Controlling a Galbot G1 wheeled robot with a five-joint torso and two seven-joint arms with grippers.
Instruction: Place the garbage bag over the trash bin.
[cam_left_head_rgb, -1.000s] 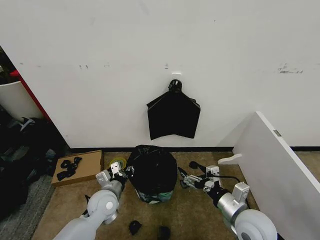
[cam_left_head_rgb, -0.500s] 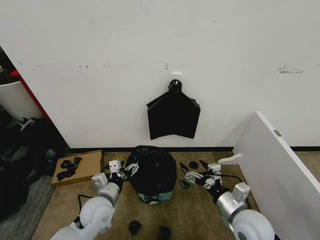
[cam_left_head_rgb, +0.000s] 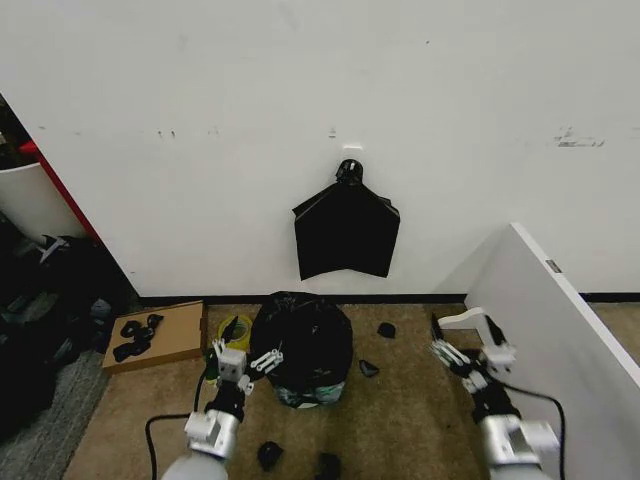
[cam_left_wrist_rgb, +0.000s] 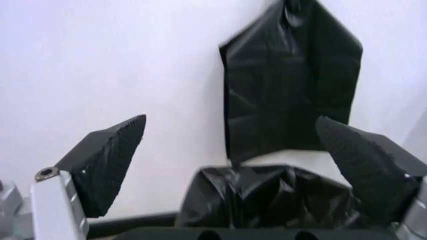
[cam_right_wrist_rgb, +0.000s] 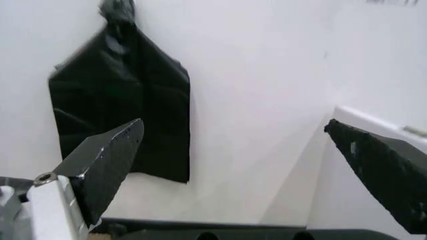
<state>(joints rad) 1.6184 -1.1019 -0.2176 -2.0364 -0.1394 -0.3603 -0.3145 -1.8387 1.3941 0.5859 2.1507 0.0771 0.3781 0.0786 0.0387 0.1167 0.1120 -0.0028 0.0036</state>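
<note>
The glossy black garbage bag (cam_left_head_rgb: 303, 342) is draped over the trash bin (cam_left_head_rgb: 305, 394), which sits on the floor by the wall; only a pale strip of the bin shows at its base. My left gripper (cam_left_head_rgb: 245, 356) hovers just left of the bag, open and apart from it. In the left wrist view the left gripper (cam_left_wrist_rgb: 230, 121) has its fingers spread wide, with the crinkled garbage bag (cam_left_wrist_rgb: 267, 195) low between them. My right gripper (cam_left_head_rgb: 468, 352) is open well to the right of the bag, beside the white board. In the right wrist view the right gripper (cam_right_wrist_rgb: 233, 124) holds nothing.
A flat black bag bundle (cam_left_head_rgb: 346, 232) hangs on the wall above the bin. A cardboard sheet (cam_left_head_rgb: 180, 322) with black scraps and a yellow tape roll (cam_left_head_rgb: 236, 327) lie to the left. Small black scraps (cam_left_head_rgb: 368, 368) dot the floor. A slanted white board (cam_left_head_rgb: 560, 340) blocks the right; dark clutter (cam_left_head_rgb: 50, 290) lies far left.
Both grippers drew back from the bag's sides. The left one stayed near the bag's left edge; the right one swung away to the right, up to the white board.
</note>
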